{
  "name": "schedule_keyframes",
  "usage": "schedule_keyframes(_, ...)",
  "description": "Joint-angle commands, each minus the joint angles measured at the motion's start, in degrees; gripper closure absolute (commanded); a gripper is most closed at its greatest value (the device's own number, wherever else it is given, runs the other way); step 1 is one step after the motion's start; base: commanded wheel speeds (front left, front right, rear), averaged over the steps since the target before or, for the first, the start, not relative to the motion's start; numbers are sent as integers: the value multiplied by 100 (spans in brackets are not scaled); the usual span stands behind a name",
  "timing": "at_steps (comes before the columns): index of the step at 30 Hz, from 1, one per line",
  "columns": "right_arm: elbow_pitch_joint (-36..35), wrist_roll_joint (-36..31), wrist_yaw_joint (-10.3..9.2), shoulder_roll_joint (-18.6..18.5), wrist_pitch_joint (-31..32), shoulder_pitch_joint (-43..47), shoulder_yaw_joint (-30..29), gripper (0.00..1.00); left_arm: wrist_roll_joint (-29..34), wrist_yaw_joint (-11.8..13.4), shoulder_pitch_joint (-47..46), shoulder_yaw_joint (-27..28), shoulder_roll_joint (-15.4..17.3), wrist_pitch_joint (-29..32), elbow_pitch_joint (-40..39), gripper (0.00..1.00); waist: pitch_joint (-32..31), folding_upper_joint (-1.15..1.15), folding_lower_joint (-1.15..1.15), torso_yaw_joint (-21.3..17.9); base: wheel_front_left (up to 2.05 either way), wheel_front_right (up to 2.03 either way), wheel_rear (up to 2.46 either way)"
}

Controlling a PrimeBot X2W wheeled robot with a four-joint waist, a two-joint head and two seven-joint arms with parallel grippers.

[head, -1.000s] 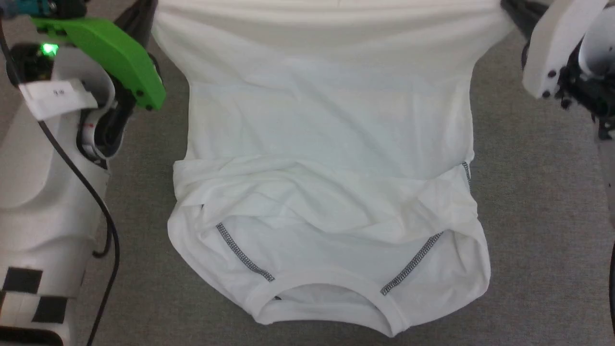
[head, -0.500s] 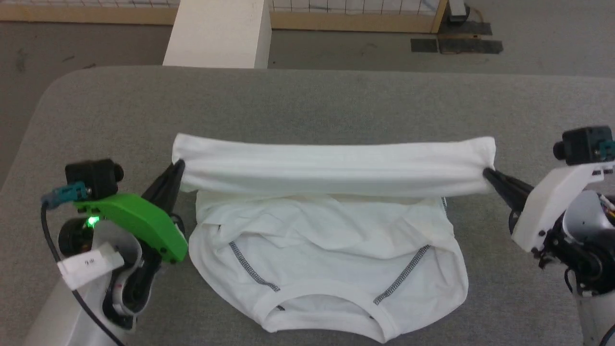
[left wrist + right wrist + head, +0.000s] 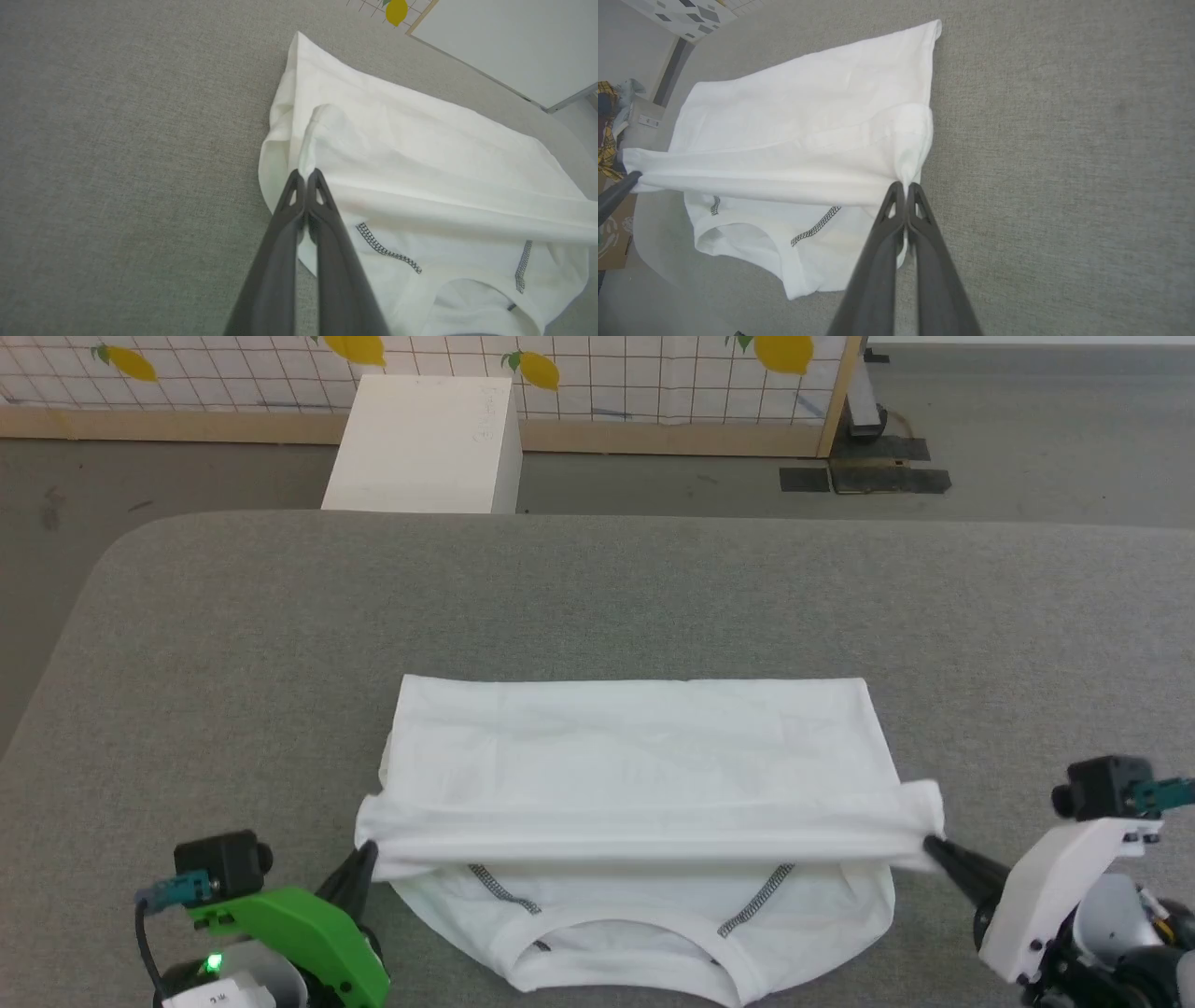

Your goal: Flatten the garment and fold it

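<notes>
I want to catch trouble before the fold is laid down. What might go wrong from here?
1. The left fingers and right fingers pinch the shirt only at its corner tips, so the thin fabric may slip out.
2. The stretched edge lies short of the collar; letting go here would probably leave an uneven fold.
3. The shirt bulges out beside its left corner, and that bulge may get creased in.

no readable text, arm tag (image 3: pixel 217 1000) illegible
</notes>
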Motion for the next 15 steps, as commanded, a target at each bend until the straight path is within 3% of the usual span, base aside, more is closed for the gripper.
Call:
schedule_keyframes(1,38,-56,-9,52,-5,101,36,100,-31,70,137,23,-28,-25,71,100,6,0,1,-11,0,0,0)
schedule_keyframes(14,552,-268,-9,18,1,515,284,100,-83,317,373,-49,-52,175,567,100,-62,0,1,80,0,0,0)
schedule_keyframes(15,575,-254,-9,25,37,532,294,100,-97,328,370,-46,-59,190,594,86,-74,0,1,79,0,0,0)
